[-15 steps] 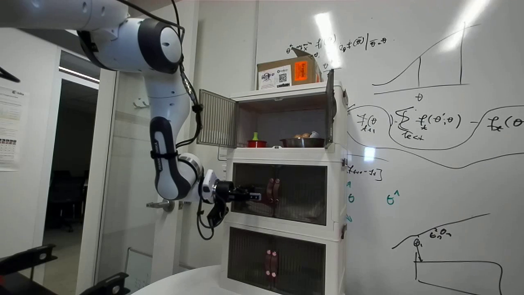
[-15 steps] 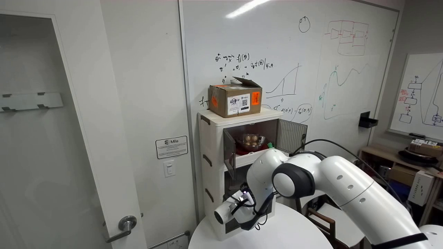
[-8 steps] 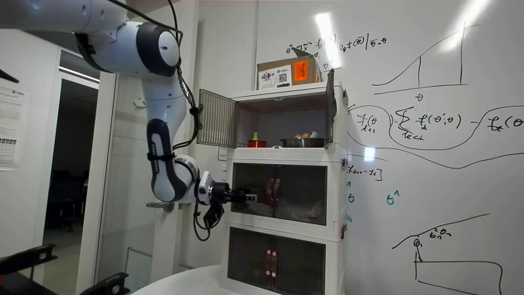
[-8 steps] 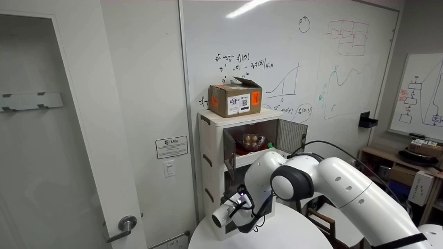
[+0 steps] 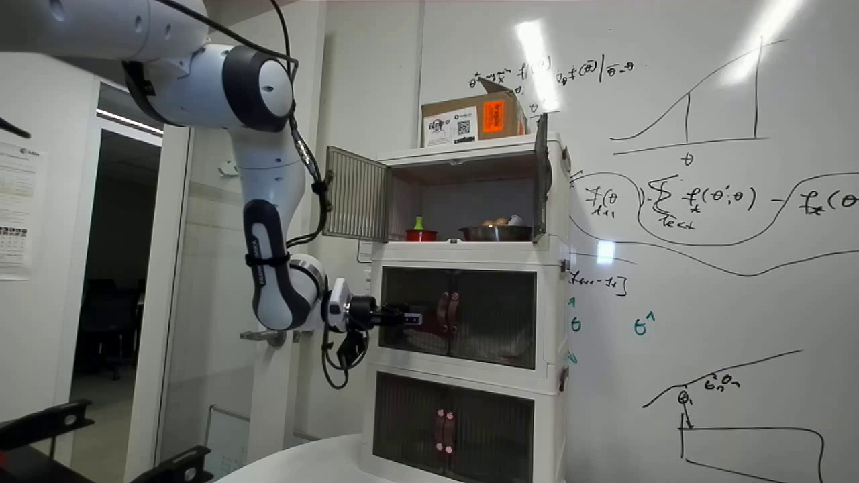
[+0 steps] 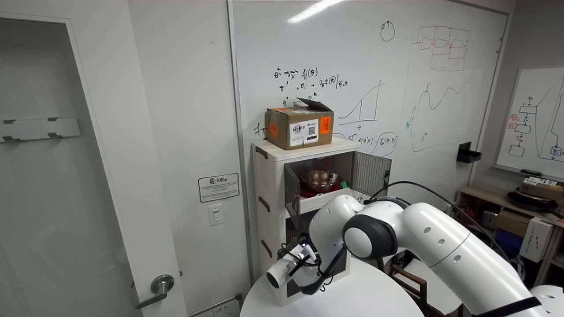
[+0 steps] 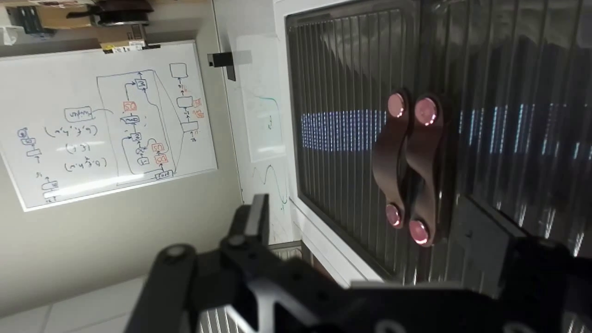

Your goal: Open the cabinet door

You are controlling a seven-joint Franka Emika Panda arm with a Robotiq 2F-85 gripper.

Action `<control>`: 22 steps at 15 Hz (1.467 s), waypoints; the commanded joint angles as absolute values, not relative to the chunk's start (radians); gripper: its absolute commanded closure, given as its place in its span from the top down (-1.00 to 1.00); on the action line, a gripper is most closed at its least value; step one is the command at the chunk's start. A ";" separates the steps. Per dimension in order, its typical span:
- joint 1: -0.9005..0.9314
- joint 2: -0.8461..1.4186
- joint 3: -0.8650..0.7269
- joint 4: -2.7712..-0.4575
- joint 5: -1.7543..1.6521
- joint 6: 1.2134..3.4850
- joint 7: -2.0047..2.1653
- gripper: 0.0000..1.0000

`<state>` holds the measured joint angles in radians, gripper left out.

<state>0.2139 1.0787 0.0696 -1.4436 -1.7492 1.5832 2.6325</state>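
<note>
The white three-tier cabinet [image 5: 463,253] shows in both exterior views. Its middle tier has two tinted ribbed panels, both shut. The cabinet door panel [image 5: 415,287] on the left has a brown strap handle [image 5: 442,312] beside that of the right panel [image 5: 498,312]. In the wrist view the two handles [image 7: 388,159] stand close together with pink studs. My gripper [image 5: 413,318] is in front of the left panel, its tips a little short of the handles. In the wrist view the gripper [image 7: 367,208] has its fingers wide apart and nothing between them. In an exterior view the arm [image 6: 324,224] hides it.
The top-tier panels [image 5: 356,194] stand open above, over a red pot [image 5: 421,235] and a bowl [image 5: 496,233]. The bottom-tier panels [image 5: 409,409] are shut. A cardboard box [image 6: 304,127] sits on top. The cabinet stands on a white round table [image 6: 365,295].
My gripper has drawn back slightly from the handles. The arm's upper links have lowered a little. The panels have not moved.
</note>
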 commanded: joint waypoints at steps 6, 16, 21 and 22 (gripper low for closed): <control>0.157 1.128 0.072 -1.283 -1.667 1.672 2.400 1.00; 0.175 1.138 0.054 -1.255 -1.621 1.682 2.346 -0.41; 0.189 1.105 0.061 -1.320 -1.614 1.694 2.344 -0.99; 0.193 1.097 0.061 -1.338 -1.613 1.692 2.349 -1.00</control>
<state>0.1843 1.1172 0.0701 -1.2887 -1.6403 1.6908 2.3562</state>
